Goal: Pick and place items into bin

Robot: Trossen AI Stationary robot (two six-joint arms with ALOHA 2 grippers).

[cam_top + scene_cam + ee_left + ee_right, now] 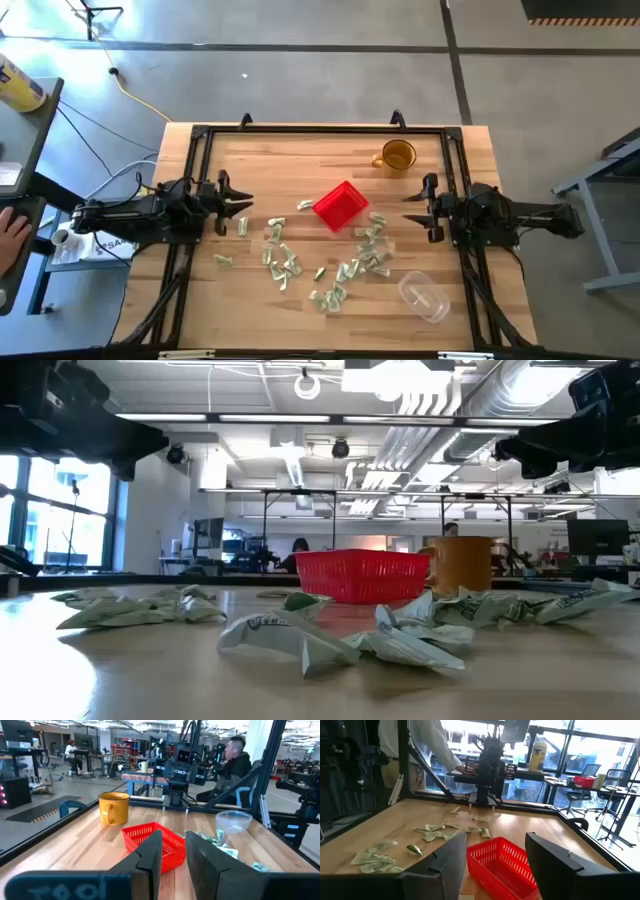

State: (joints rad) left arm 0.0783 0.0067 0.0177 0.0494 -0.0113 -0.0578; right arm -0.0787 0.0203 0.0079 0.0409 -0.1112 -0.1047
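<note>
The red bin (340, 207) stands on its base near the table's middle; it also shows in the low view (362, 575). Many small green-and-white wrapped items (285, 262) lie scattered on the wood on the near side of the bin and to its left and right (300, 640). My left gripper (243, 208) hovers open to the left of the bin, its fingers pointing at it (173, 855). My right gripper (410, 208) hovers open to the right of the bin (495, 855), also facing it. Neither gripper holds anything. What lies inside the bin I cannot tell.
An amber mug (397, 156) stands near the far right corner. A clear plastic container (425, 296) lies near the right near edge. A black rail frame (300, 130) borders the table. A person's hand (12, 235) rests on a desk beyond the left edge.
</note>
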